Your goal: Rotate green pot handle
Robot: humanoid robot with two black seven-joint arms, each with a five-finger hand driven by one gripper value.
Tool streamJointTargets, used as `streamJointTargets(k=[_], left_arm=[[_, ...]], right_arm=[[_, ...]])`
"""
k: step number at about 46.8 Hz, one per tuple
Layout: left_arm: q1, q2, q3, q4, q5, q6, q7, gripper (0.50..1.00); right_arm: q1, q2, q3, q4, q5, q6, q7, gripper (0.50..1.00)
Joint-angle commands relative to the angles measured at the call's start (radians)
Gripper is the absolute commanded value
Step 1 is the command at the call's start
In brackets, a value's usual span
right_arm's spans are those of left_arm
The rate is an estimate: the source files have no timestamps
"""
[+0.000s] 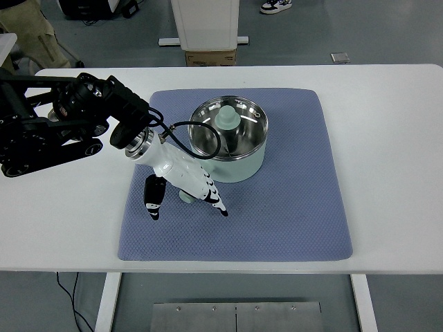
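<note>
The pale green pot with a shiny steel inside stands on the blue mat, at its back middle. A pale green knob sits on the pot's glass lid. The pot's green handle sticks out toward the front left, and only its end shows. My left hand, white with black fingertips, lies over the handle, with the thumb on its left and the fingers on its right, spread apart. The right arm is out of view.
The mat lies on a white table. My black left forearm stretches across the table's left part. Beyond the far edge stand a white post with a cardboard box. A person's leg shows at top left.
</note>
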Motion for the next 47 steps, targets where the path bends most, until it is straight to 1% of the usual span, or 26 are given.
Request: streamJointTargets(k=[1,5,14,18,47], left_arm=[[0.0,0.003,0.002,0.0,0.0,0.001,-0.002,1.0],[-0.002,0.022,0.004,0.002,0.0,0.001,-0.002,1.0],[-0.003,0.034,0.007,0.002,0.0,0.001,-0.004,1.0],[-0.009,0.056,0.028,0.002,0.0,0.002,-0.004,1.0],[-0.014,0.082,0.045,0.013,-0.009,0.005,-0.002,1.0]], right_arm=[[0.0,0.0,0.0,0.0,0.0,0.0,0.0,1.0],[0.0,0.0,-0.001,0.0,0.0,0.0,0.001,1.0],[0.0,0.0,-0.001,0.0,0.0,0.0,0.0,1.0],[0.0,0.0,0.0,0.0,0.0,0.0,0.0,1.0],[0.0,0.0,-0.001,0.0,0.0,0.0,0.0,1.0]])
